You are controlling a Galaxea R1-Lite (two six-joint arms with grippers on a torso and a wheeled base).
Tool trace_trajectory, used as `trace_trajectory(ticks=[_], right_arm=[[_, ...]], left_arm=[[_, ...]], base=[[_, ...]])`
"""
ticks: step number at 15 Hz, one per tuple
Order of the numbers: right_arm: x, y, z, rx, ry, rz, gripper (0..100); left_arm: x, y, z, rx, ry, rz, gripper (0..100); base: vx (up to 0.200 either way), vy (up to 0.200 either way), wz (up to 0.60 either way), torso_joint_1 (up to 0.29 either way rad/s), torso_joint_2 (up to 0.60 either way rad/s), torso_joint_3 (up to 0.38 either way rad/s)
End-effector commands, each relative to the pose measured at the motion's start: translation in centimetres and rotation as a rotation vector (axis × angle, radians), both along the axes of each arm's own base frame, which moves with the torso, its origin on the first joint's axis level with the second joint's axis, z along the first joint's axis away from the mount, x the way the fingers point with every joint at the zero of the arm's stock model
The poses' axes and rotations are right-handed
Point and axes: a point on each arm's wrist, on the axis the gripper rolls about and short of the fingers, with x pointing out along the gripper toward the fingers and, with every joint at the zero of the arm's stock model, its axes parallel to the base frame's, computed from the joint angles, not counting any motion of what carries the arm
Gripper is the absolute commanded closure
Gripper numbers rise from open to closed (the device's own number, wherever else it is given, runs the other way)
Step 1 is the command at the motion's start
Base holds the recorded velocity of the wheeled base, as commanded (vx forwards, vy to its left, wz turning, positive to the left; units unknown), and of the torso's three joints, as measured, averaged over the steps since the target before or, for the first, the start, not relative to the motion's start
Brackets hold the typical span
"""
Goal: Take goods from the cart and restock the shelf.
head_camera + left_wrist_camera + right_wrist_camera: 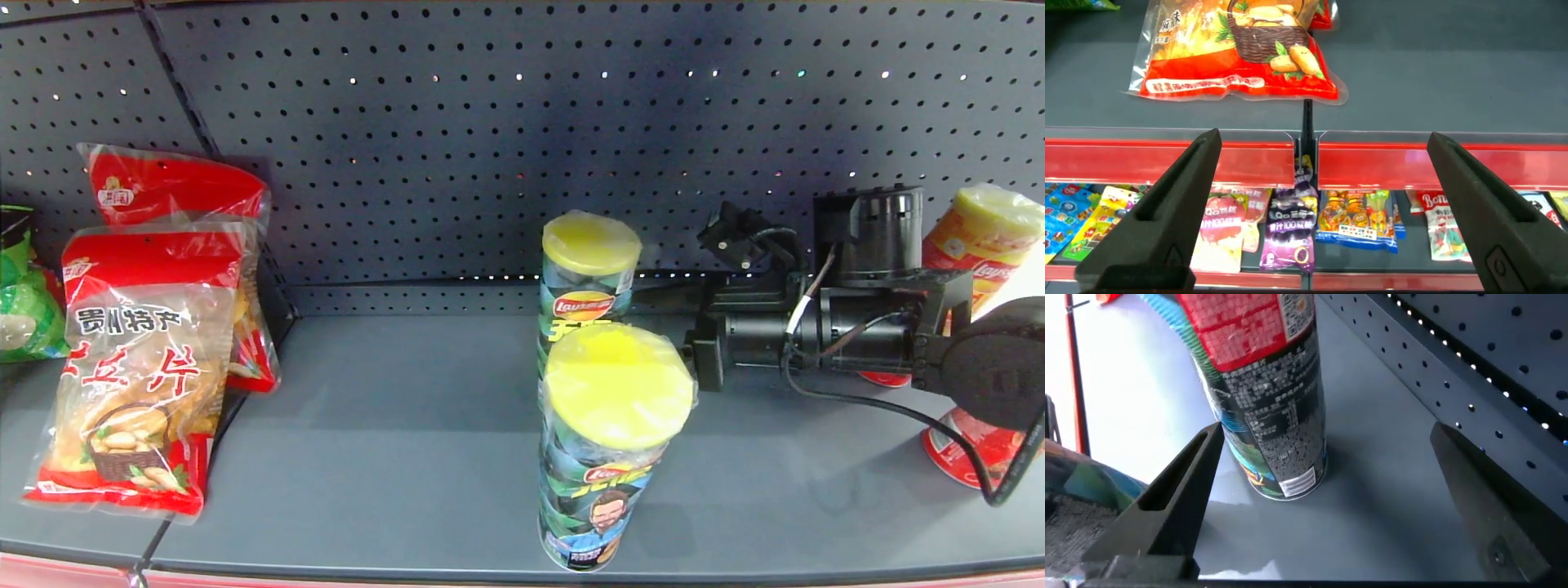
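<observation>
Shelf [408,425] carries two green chip cans with yellow lids, both upright: front can [616,441] near the shelf edge, rear can [589,269] just behind it, toward the pegboard back [490,122]. Right claw [1324,433] is released, and the rear can stands just ahead between its spread fingers, apart from both. Left claw [1324,137] is likewise released, grasping nothing, facing the shelf's red front rail [1413,159]. Potato-slice bags [131,392] stand at the shelf's left. An orange can [988,237] stands at the far right.
</observation>
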Motion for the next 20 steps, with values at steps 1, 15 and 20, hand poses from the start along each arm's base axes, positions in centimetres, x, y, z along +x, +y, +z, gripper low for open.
trace_trajectory(ticks=[1,15,20], right_arm=[[-0.8,-0.3,0.1,0.001,0.000,0.009,0],[-4.9,-2.5,-0.4,0.000,0.019,0.018,0],[-5.7,-2.5,-0.4,0.000,0.020,0.029,0]], left_arm=[[0.0,0.0,0.0,0.000,0.001,0.000,0],[0.0,0.0,0.0,0.000,0.001,0.000,0],[0.0,0.0,0.0,0.000,0.001,0.000,0]], base=[[0.000,0.000,0.00,0.000,0.00,0.000],[0.000,0.000,0.00,0.000,0.00,0.000],[0.000,0.000,0.00,0.000,0.00,0.000]])
